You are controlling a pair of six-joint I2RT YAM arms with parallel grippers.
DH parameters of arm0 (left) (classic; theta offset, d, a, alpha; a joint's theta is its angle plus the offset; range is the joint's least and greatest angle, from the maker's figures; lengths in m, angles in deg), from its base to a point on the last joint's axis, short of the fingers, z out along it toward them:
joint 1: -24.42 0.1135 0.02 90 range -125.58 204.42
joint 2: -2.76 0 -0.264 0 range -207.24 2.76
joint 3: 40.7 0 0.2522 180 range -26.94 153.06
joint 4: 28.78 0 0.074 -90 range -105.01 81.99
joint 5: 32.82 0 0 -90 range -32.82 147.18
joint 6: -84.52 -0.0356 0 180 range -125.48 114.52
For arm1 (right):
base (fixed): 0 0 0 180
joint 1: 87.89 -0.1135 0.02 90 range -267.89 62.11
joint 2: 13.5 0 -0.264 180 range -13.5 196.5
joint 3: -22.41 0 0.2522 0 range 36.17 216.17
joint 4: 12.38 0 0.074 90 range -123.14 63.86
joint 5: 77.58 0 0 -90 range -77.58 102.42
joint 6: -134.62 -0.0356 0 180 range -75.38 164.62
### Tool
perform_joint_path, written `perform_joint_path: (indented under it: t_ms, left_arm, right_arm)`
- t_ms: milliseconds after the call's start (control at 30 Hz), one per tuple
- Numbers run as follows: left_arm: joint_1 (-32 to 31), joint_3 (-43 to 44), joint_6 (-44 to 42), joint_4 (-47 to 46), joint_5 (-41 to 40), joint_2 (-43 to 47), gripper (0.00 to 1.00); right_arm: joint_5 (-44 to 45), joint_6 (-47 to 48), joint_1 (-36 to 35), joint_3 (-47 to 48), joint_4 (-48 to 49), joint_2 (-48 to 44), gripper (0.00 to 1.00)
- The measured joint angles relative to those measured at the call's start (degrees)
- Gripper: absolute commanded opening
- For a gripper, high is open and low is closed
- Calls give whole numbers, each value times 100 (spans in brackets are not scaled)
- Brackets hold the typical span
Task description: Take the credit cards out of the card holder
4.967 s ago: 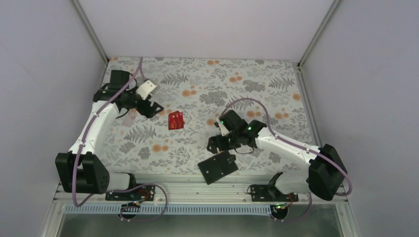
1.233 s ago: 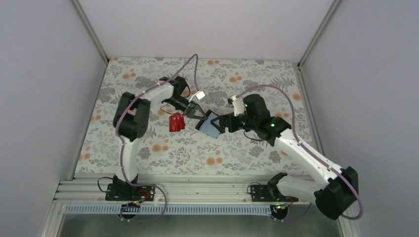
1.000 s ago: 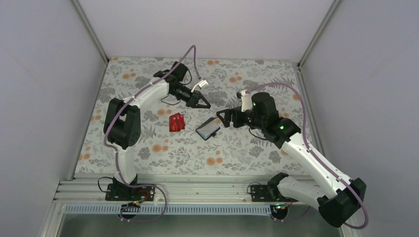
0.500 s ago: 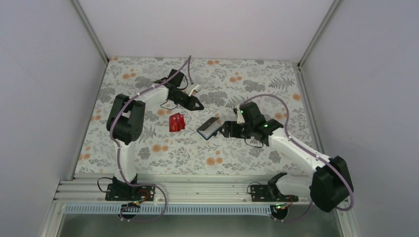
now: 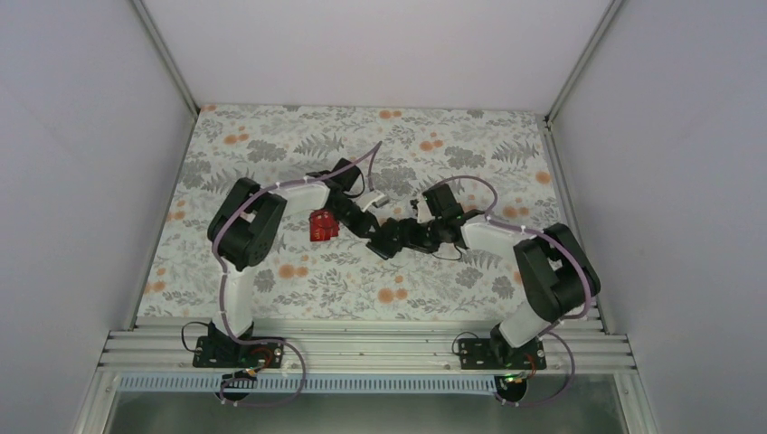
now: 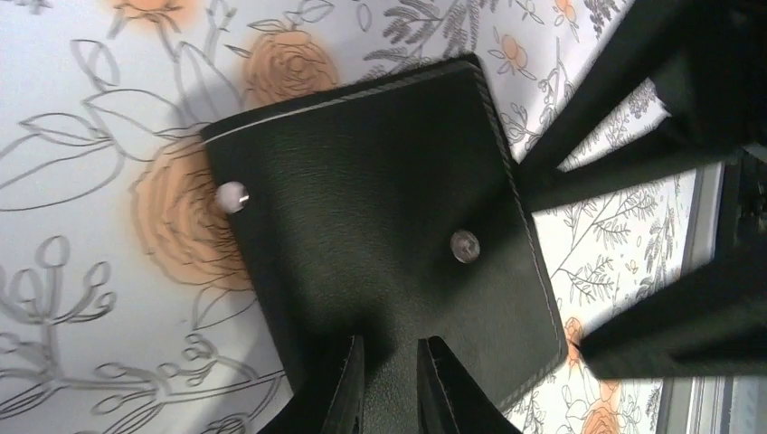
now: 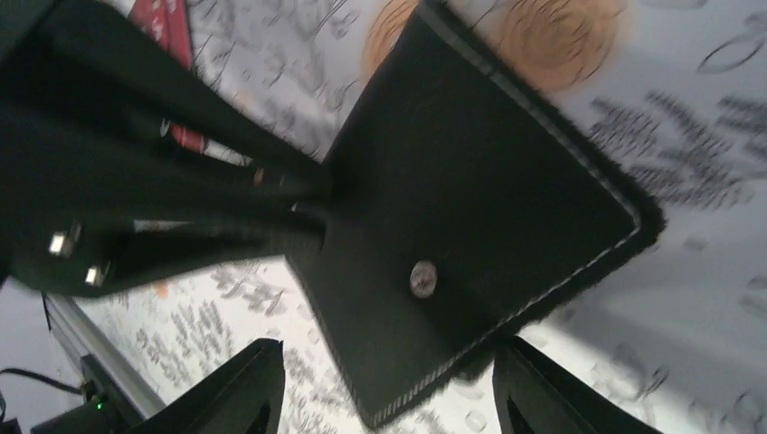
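Card holder [image 6: 362, 208] lay flat on the floral table [image 5: 271, 145], black outer face up, two pale studs [image 6: 464, 245] showing. Half a second earlier its light blue inside was turned up. That face was now out of sight, so it had closed or turned over.

Left gripper [image 6: 391, 348] had come down onto it. Fingers [image 6: 348, 389] nearly together, slim gap, tips at the holder's near edge. Could not tell whether they pinched it.

Right gripper [image 7: 387, 348] had drawn in too, jaws apart, straddling a corner, gripping nothing.

Credit cards [image 5: 321, 224] sat in a red pile just beside the holder, unmoved.

Judged: some cards already out. Any left inside not visible, and the holder would need reopening to check.
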Motion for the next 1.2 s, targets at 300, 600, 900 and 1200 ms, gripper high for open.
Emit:
perform_joint_path:
  t_ms: [300,600,900,1200]
  left_arm:
    - [-328,-219,7,-118,356,20,19]
    - [339,57,-328,407,372,907,99]
    - [3394,87,-291,-761,-1473,2636,100]
    - [4140,-2465,509,-3123,-3495,3399,100]
  right_arm:
    - [-44,352,743,435,42,297,59]
    - [214,988,1552,1049,-433,-341,99]
    - [1471,1272,3309,474,1034,-2894,99]
    - [3165,1755,3556,-2371,3794,-3508,99]
